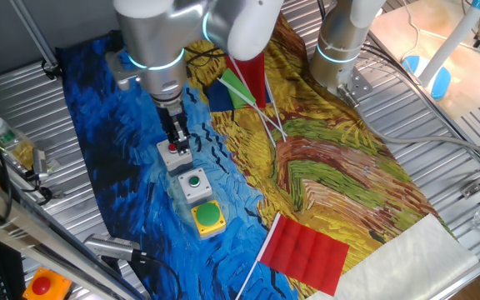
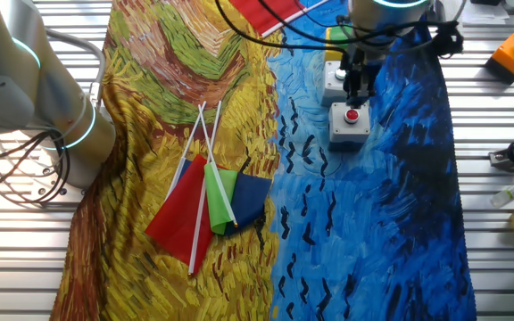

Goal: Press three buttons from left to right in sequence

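On the painted cloth (image 1: 323, 192) over the slatted table, the gripper (image 1: 177, 143) was seen directly above the grey box with red button (image 2: 350, 123), the row's far-end box, with its finger state not discernible and nothing evidently held.

Painted cloth over ribbed metal, with plastic boxes and a glossy arm.

The counter (image 1: 440, 142) is ribbed, dull silver metal, draped with a smooth printed cloth (image 1: 340, 167) that creases softly. The three button boxes (image 1: 192, 185) look like matt plastic, the yellow one's green dome (image 1: 209, 214) shiny. The robot arm (image 1: 152, 29) has satin grey casing; the flags (image 2: 205, 198) are thin matt fabric.
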Available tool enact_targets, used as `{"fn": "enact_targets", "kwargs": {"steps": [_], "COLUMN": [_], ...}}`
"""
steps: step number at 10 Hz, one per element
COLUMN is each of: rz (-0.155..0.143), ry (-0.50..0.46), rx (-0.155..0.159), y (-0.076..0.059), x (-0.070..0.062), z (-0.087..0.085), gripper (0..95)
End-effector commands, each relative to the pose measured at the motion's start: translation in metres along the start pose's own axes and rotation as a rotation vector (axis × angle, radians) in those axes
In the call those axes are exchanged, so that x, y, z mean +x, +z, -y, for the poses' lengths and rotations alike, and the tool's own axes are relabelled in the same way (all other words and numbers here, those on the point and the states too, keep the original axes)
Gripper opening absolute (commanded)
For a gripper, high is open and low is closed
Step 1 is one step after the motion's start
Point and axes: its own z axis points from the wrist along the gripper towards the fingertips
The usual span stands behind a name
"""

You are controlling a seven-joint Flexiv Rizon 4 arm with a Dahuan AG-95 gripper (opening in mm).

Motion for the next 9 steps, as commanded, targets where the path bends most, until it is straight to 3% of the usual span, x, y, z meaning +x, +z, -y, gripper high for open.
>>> {"fn": "enact_targets", "kwargs": {"steps": [1,9], "rz": [-0.004,-0.003], "ry": [-0.002,-0.009], "rx": [-0.001,0.0], "y": [0.001,0.013], "x": [-0.001,-0.017], "z": [0.0,-0.001], "gripper": [38.0,38.0]}}
